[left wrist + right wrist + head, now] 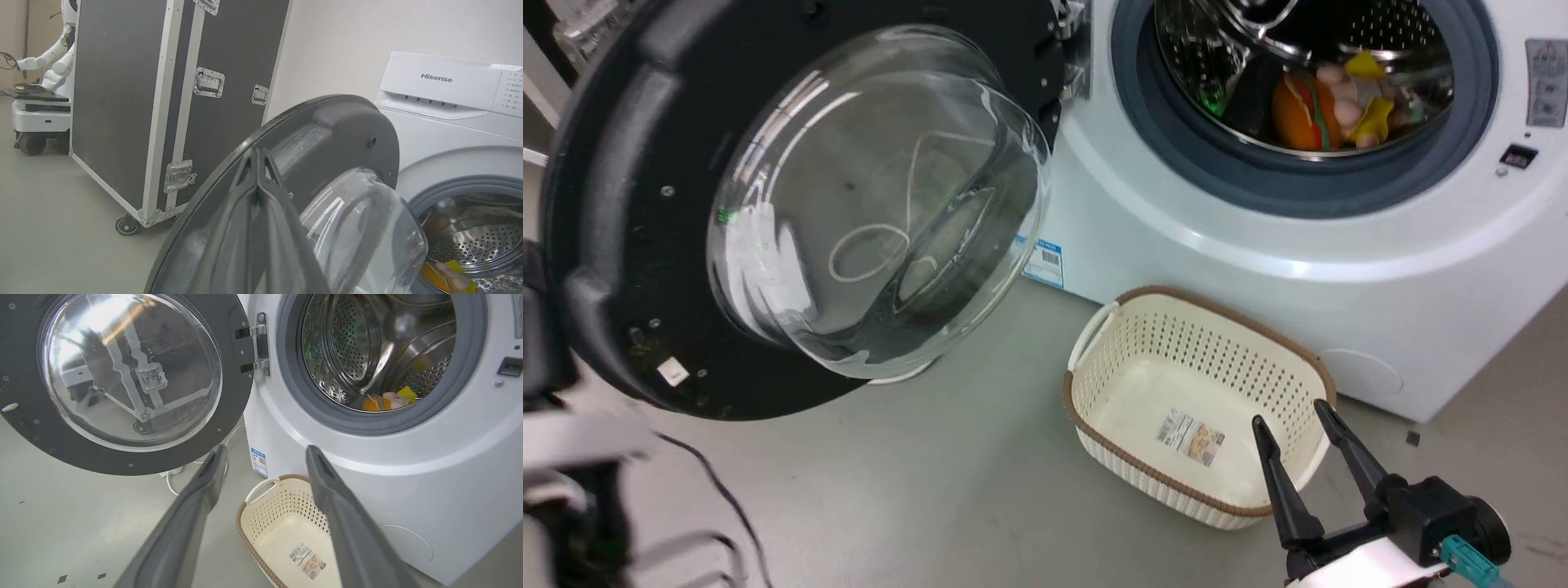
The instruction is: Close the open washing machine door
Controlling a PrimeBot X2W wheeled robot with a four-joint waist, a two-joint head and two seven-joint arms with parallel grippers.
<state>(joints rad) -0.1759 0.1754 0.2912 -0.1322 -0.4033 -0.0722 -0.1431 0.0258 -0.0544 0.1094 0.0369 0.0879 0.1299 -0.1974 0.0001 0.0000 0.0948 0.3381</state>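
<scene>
While the washing machine door [645, 204] hung swung wide to the left of the washing machine [1176, 245], the closing push looked about to begin rather than under way. The left gripper [257, 157] had its two dark fingers pressed together on nothing and lay across the door's inner face near the outer rim. Whether the tips actually touched the plastic was hard to tell, as that view was soft up close. The right gripper [1289, 414] hung low with its jaws spread wide and empty over the near rim of the basket [1094, 384], well apart from the door.

By my reading, the next move called for pressure on the door's free edge from its outer side. That would sweep it about the metal hinge [261, 343] until the bowl window seated in the opening.

The door was a broad round frame of black moulded plastic dotted with small screws. Its window [874, 204] was a deep, clear glass bowl full of glints. A smooth grey rubber gasket [1143, 122] ringed the perforated steel drum [347, 339], where orange and yellow items [1303, 110] lay. The basket was cream perforated plastic with a brown rim.
</scene>
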